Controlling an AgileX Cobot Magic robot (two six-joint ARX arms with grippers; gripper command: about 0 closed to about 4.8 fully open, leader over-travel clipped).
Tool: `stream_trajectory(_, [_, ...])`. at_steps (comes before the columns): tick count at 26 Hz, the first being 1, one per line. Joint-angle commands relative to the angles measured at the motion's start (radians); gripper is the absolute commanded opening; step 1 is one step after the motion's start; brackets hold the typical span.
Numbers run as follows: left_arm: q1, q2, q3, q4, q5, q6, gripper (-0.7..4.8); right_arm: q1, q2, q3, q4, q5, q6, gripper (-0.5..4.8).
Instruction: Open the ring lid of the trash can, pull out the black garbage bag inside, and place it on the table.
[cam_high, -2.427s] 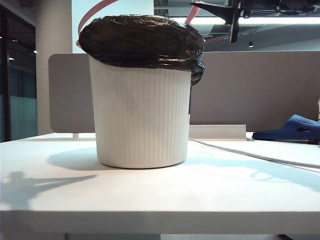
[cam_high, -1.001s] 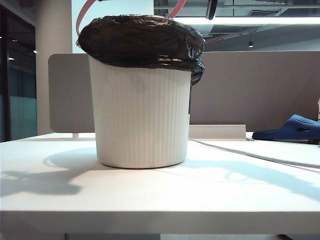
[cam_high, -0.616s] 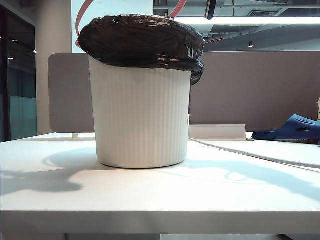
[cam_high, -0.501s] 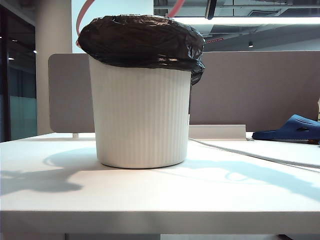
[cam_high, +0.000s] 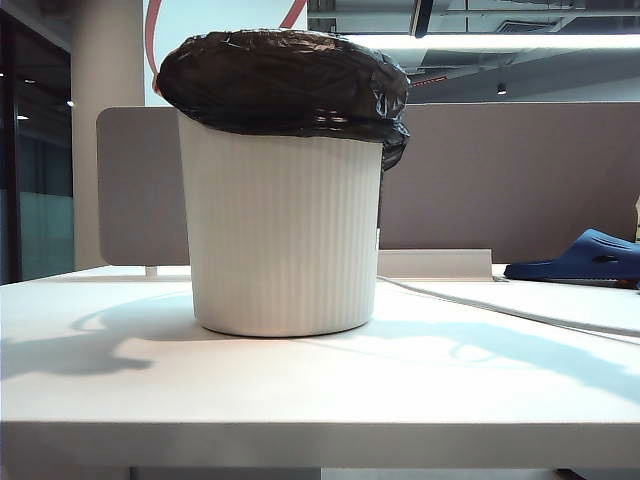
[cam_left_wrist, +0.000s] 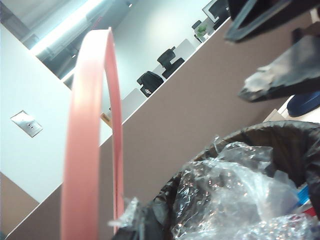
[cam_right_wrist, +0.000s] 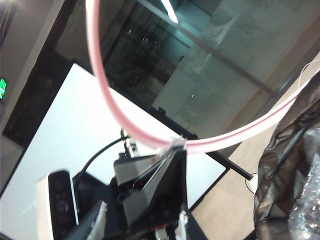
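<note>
Trash can (cam_high: 285, 235): cream-white ribbed plastic bucket, upright at table (cam_high: 320, 385) centre. Black garbage bag (cam_high: 285, 80), glossy and crinkled, bulges over its rim, with clear crumpled film visible inside. Ring lid (cam_left_wrist: 87, 145), a thin pink hoop, stands raised above the can at 12 o'clock. The left gripper (cam_right_wrist: 172, 145), seen from the right wrist, is pressed together on the hoop's edge. The right gripper (cam_left_wrist: 280, 60) hangs above the bag, jaws spread.
</note>
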Motion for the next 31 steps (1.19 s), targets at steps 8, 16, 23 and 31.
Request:
stream_trajectory(8, [0.012, -0.002, 0.014, 0.016, -0.081, 0.098, -0.06, 0.002, -0.007, 0.007, 0.397, -0.074, -0.023, 1.75])
stream_trajectory(16, [0.047, -0.003, 0.029, 0.021, -0.138, 0.086, -0.06, 0.000, -0.007, 0.013, 0.447, -0.121, -0.076, 1.66])
stream_trajectory(23, [0.058, -0.013, 0.029, 0.013, -0.140, 0.064, -0.06, 0.000, -0.008, 0.013, 0.322, -0.060, -0.196, 1.67])
stream_trajectory(31, [0.077, -0.036, 0.035, 0.011, -0.154, 0.063, -0.06, -0.001, -0.013, 0.013, -0.002, 0.082, -0.487, 1.71])
